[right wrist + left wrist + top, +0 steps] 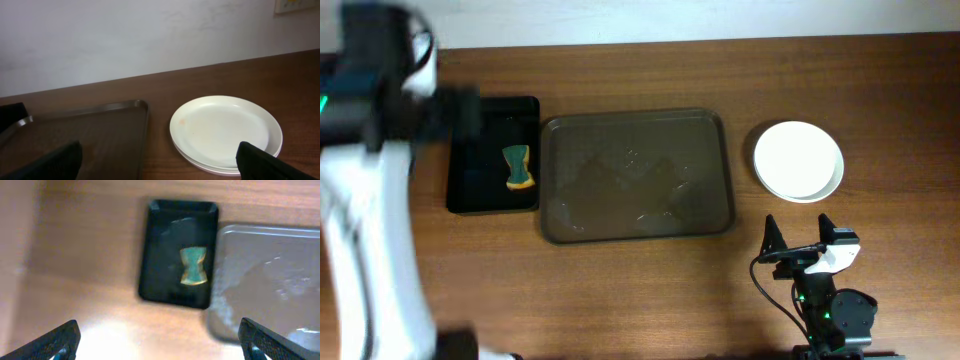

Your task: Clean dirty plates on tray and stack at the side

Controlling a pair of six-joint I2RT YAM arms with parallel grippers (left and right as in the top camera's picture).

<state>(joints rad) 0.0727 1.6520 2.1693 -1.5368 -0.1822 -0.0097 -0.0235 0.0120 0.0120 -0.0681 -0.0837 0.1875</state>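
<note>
The plates [798, 160] sit stacked on the counter [880, 100] just right of the tray [636, 175], not touching it. The right claw [800, 232] is near them, toward the counter's front edge. Its 2 fingers are spread wide, holding nothing and touching nothing. Through its own camera the stack lies ahead, nearer the right finger, with a faint orange smear on the top one. The left claw [157, 341] is over the counter's left end, equally wide and empty. The black tray [165, 255] and its green-and-yellow sponge [193, 266] lie ahead of it. The tray's surface shows shiny streaks.
</note>
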